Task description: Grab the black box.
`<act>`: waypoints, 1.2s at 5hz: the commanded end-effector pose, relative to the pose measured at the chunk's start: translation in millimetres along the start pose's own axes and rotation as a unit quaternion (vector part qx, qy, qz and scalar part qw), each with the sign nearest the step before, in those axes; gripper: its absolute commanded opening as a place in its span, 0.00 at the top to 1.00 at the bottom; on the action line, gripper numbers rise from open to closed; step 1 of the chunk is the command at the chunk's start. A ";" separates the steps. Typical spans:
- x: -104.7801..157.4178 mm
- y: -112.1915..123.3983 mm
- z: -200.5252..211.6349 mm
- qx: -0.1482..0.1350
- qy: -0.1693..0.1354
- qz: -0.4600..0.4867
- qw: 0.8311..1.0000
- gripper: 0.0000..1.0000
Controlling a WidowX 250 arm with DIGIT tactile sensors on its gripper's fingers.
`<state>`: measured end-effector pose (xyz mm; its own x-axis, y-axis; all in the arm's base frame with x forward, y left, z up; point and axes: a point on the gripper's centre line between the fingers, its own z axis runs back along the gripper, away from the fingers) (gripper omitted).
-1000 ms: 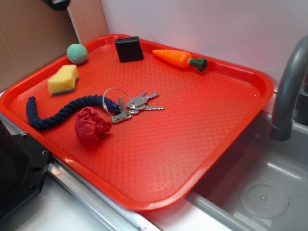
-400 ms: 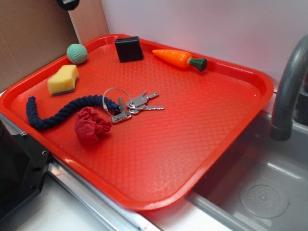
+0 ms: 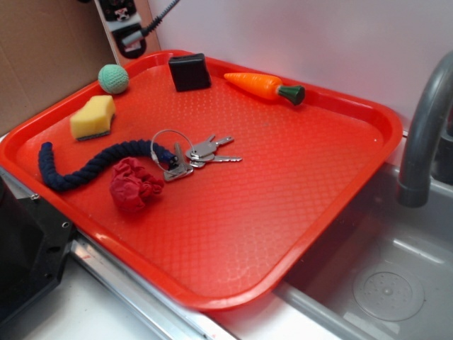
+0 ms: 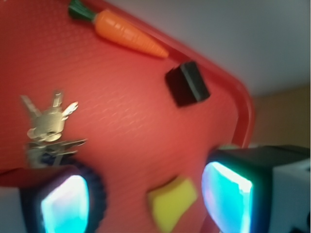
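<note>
The black box [image 3: 189, 71] is a small matte cube at the far edge of the red tray [image 3: 368, 152], between a green ball [image 3: 113, 78] and a toy carrot [image 3: 264, 86]. My gripper [image 3: 126, 32] hangs above the tray's far left corner, left of the box and well above it. In the wrist view the box [image 4: 187, 83] lies ahead near the tray rim. The gripper [image 4: 146, 199] is open there, its two glowing pads wide apart, with only the tray and a yellow sponge [image 4: 172, 201] far below between them.
On the tray lie the yellow sponge [image 3: 93, 117], a dark blue rope [image 3: 92, 164], a red cloth [image 3: 134, 185] and keys [image 3: 195, 152]. A grey faucet [image 3: 425, 127] and a sink [image 3: 382, 283] are at the right. A large black device [image 3: 25, 248] stands at the front left.
The gripper has come down and to the right into view at the top left, nearer the black box. Nothing on the tray has moved.
</note>
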<state>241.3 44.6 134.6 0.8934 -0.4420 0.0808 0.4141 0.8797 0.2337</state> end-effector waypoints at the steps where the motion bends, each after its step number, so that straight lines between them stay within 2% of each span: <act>1: 27.4 29.5 -34.0 -0.013 -0.028 -0.053 0.998 0.00; 2: 35.9 47.7 -41.6 -0.035 -0.071 -0.054 0.995 0.00; 4: 47.6 61.0 -68.4 -0.037 -0.093 -0.034 0.994 0.00; 6: 60.3 74.4 -89.8 -0.036 -0.103 -0.017 0.994 0.00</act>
<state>331.1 96.0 50.2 0.8399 -0.4884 0.2366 0.4728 0.8726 0.1229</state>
